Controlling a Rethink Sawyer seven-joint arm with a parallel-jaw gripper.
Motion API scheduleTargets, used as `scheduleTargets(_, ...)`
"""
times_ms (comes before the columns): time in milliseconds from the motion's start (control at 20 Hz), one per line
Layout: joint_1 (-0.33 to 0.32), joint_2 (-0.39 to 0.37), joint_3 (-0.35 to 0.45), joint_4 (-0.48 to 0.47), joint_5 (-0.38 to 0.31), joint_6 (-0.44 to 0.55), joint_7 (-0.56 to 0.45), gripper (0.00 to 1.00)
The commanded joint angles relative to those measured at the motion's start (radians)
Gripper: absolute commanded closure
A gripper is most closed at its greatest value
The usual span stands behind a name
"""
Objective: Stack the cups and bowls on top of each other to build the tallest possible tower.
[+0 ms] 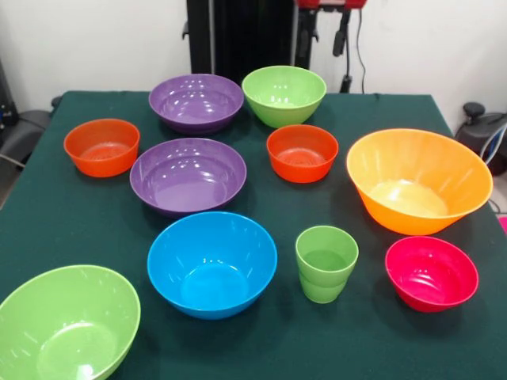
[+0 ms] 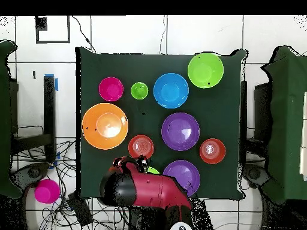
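Note:
The light-green cup stands upright between the blue bowl and the small pink-red bowl. The large orange bowl, two purple bowls, two orange-red bowls and two lime-green bowls stand apart, none stacked. No tower stands. My gripper is drawn back at the robot's table edge, over the far lime-green bowl, which it mostly hides in the overhead view. In the front view only red and black arm parts show at the top edge.
The dark green table carries all the pieces. A pink round object lies on the floor beside the robot's base, among cables. Dark furniture stands on both sides of the table.

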State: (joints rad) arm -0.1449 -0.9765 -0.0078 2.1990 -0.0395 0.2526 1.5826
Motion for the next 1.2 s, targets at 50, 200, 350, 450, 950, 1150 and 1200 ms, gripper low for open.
scheduleTargets(50,-0.014,0.141,0.029,0.044,-0.087,-0.095,0.112,0.0)
scheduleTargets(200,-0.022,0.15,0.035,0.043,-0.095,-0.106,0.113,0.0)
scheduleTargets(350,-0.015,0.149,0.03,0.042,-0.099,-0.105,0.119,0.0)
scheduleTargets(450,-0.011,0.15,0.028,0.04,-0.1,-0.103,0.122,0.0)
scheduleTargets(950,0.003,0.136,0.021,0.035,-0.098,-0.079,0.126,0.0)
scheduleTargets(1150,-0.001,0.147,0.02,0.036,-0.102,-0.091,0.127,0.0)
scheduleTargets(1200,0.0,0.145,0.019,0.039,-0.102,-0.092,0.127,0.0)
